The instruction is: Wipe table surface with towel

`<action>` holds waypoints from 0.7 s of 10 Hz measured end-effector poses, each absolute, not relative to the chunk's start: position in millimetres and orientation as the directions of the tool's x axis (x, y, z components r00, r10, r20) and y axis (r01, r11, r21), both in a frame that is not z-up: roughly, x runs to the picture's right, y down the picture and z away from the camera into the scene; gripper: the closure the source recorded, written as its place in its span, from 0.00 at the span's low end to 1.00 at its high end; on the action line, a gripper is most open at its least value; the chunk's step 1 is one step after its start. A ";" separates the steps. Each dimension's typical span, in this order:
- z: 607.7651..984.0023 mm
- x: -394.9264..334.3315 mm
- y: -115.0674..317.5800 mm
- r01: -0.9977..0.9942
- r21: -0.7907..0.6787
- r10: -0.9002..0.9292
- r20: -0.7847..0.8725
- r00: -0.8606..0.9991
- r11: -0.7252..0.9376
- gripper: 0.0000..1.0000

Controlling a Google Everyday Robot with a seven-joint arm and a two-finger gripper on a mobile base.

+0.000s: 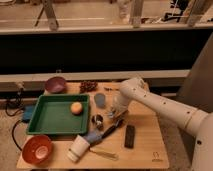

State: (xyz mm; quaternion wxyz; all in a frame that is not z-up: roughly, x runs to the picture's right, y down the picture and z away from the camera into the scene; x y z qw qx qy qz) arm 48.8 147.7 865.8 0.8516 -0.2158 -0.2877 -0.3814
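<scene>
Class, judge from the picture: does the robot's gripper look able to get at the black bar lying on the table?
Probably yes. The gripper hangs just above the table surface, close beside the black bar, and nothing appears to stand between them.

Table surface (pixel 150 131) bears tray (pixel 52 118), red bowl (pixel 37 149), cup (pixel 78 148) — jaws hover mid-table.
</scene>
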 end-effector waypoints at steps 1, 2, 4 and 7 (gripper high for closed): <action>870.0 47.3 151.1 0.778 -0.148 -0.525 0.660 0.537 0.611 1.00; 874.1 44.9 153.6 0.782 -0.145 -0.526 0.665 0.530 0.606 1.00; 881.1 39.4 156.7 0.791 -0.140 -0.531 0.671 0.518 0.596 1.00; 891.5 43.2 160.6 0.792 -0.142 -0.537 0.663 0.521 0.594 1.00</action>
